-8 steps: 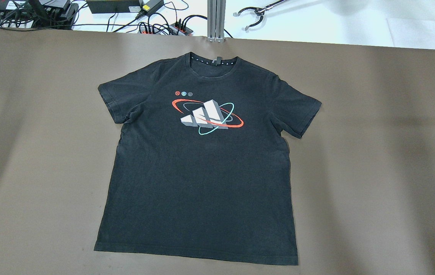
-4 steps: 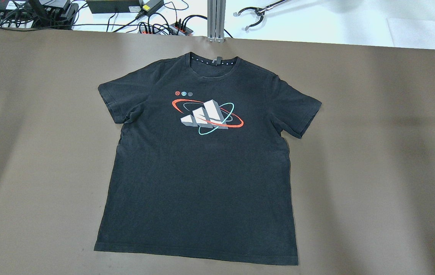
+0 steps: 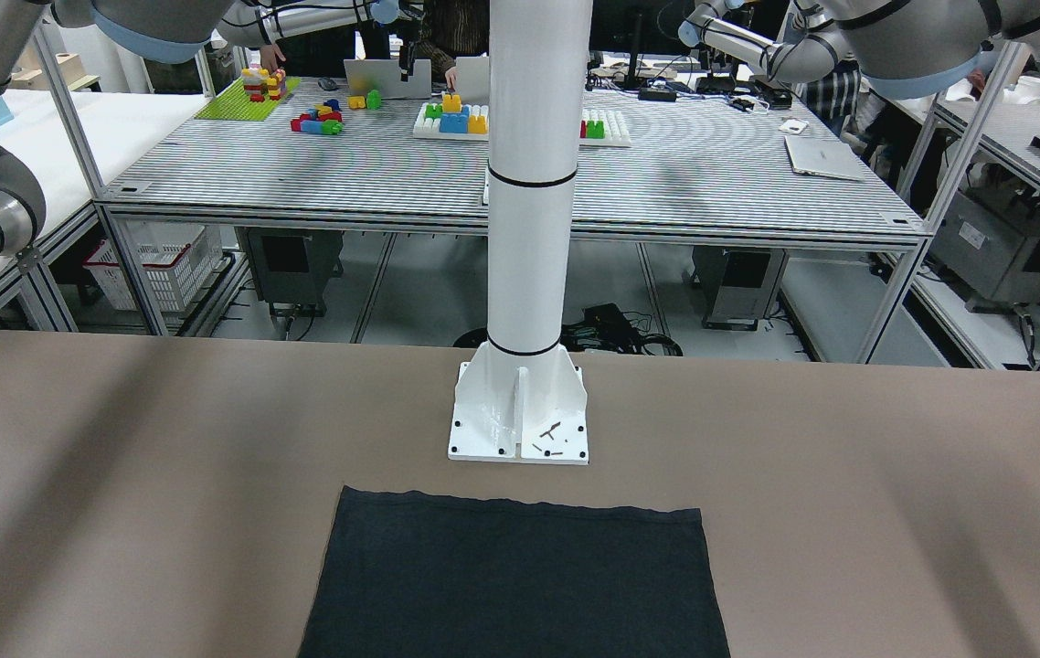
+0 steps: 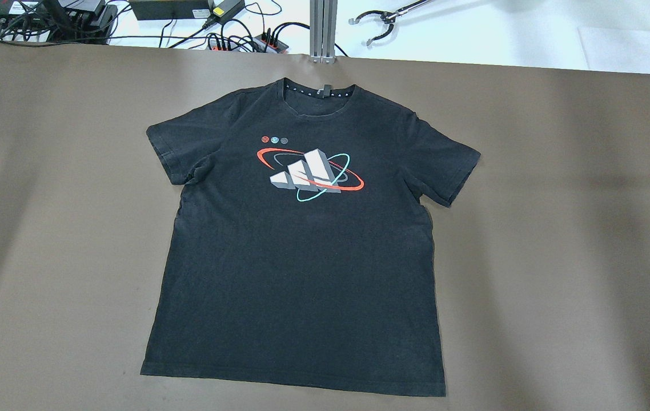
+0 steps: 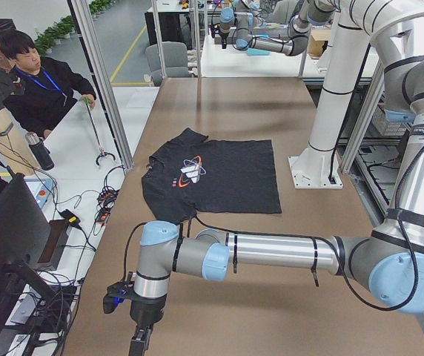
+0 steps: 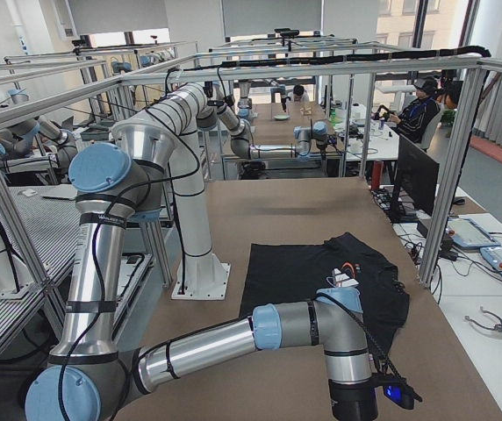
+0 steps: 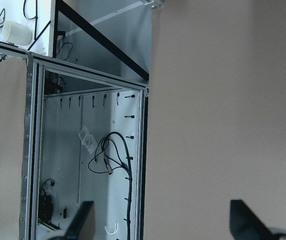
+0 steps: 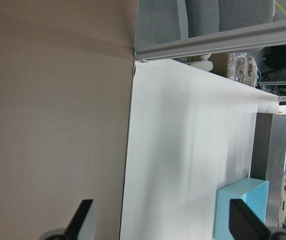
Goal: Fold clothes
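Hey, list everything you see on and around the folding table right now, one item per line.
T-shirt: one, black with a white, red and teal print, lying flat and unfolded mid-table, collar away from the robot.
Table: one, brown, under the shirt.
Pillar base: one, white, on the table just past the shirt's hem.
Cables: a tangle, black, beyond the table's far edge.
Grabber tool: one, dark, on the white surface beyond the table.
Person: one, dark top, seated off the table's far side.
Left gripper: one, black, jaws open, over the table's left-end edge.
Right gripper: one, black, jaws open, over the table's right-end edge.
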Motion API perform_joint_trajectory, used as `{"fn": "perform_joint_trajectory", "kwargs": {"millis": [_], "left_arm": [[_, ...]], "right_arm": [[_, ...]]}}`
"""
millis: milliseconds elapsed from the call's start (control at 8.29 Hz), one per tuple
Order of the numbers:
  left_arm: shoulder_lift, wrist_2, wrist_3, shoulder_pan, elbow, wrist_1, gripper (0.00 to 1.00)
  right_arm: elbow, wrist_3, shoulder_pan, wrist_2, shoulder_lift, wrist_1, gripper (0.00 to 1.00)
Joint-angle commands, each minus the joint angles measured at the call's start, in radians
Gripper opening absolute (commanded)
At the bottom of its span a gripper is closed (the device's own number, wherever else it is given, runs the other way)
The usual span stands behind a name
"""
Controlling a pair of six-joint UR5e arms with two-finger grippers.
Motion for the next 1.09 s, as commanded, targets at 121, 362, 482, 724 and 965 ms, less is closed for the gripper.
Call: {"fn": "perform_joint_trajectory", "kwargs": {"millis": [121,362,482,724,965], "left_arm": [[-0.025,0.0,0.0,0.0,-0.015,-0.002,0.95],[-0.083,0.0,-0.006,0.003,-0.024,-0.003,0.95],[-0.104,0.005,-0.026,0.011,-0.018,-0.026,0.95],[-0.083,0.076,-0.04,0.081,-0.001,-0.165,0.95],[-0.101,0.063,-0.035,0.092,0.011,-0.172,0.95]], "right_arm": [[0.001,-0.002,-0.023,-0.005,0.0,0.084,0.94],[0.001,0.001,-0.069,0.001,0.001,0.249,0.94],[-0.002,0.0,-0.071,0.019,0.0,0.257,0.94],[-0.011,0.067,-0.078,0.102,0.0,0.264,0.94],[-0.016,0.079,-0.081,0.101,-0.003,0.283,0.94]]}}
